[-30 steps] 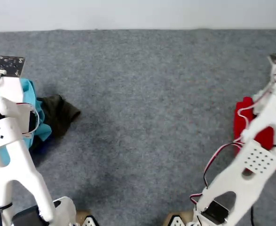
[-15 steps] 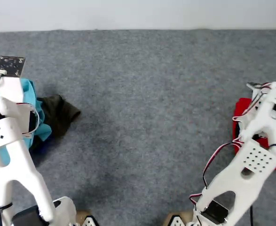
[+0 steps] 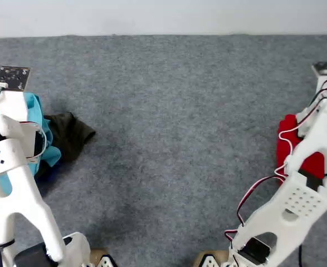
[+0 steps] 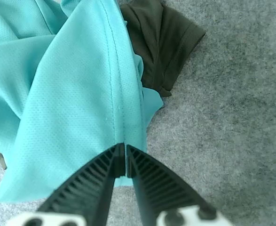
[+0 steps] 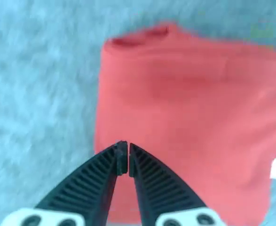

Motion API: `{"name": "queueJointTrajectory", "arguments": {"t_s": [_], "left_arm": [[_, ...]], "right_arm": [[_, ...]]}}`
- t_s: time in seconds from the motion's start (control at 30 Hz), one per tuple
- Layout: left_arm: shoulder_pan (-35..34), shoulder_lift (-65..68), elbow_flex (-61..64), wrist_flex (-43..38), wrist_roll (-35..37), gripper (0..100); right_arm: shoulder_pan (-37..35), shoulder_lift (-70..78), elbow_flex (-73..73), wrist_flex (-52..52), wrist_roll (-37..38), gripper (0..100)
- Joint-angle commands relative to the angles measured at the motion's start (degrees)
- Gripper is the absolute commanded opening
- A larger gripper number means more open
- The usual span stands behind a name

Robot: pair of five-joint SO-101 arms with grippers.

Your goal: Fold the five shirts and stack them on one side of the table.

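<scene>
Left gripper (image 4: 125, 160): jaws closed, tips hovering above the teal shirt (image 4: 67, 94), holding nothing
Teal shirt: bunched at the left edge of the grey table (image 3: 174, 111); a dark shirt (image 4: 161, 42) lies crumpled against it, partly tucked under its edge
Right gripper (image 5: 123, 157): jaws pressed together, holding nothing; tips over the red shirt (image 5: 189, 108) near one edge
Red shirt: folded flat at the table's right edge, well apart from the other two

Grey felt-covered table (image 3: 169, 139) beneath a plain pale wall (image 3: 163, 16)
</scene>
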Motion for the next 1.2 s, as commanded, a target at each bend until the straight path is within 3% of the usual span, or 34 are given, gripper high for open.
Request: {"name": "queueJointTrajectory", "arguments": {"t_s": [0.0, 0.27, 0.6, 0.7, 0.97, 1.17], "left_arm": [[0.53, -1.93, -0.48, -0.09, -0.35, 2], [3.87, -1.93, -0.57, 0.0, -0.35, 2], [4.75, -1.85, -0.75, -0.26, -0.62, 2], [4.31, -1.49, -0.75, -1.85, -5.71, 2], [-7.3, -1.85, -1.71, -2.2, -10.99, 22], [-15.03, -1.14, -4.09, -6.86, -18.37, 25]], "right_arm": [[-2.95, 1.19, -0.35, -6.37, 0.09, 0.9], [-10.51, 9.8, -0.44, -3.65, 0.0, 0.9], [-12.53, 0.66, -1.58, 14.29, -3.87, 0.9], [-12.26, -1.71, 0.88, 14.64, -3.96, 0.9], [-12.53, -15.6, 17.05, 14.64, -3.96, 0.9], [-12.35, -25.8, 33.67, 14.46, -3.6, 0.9]]}}
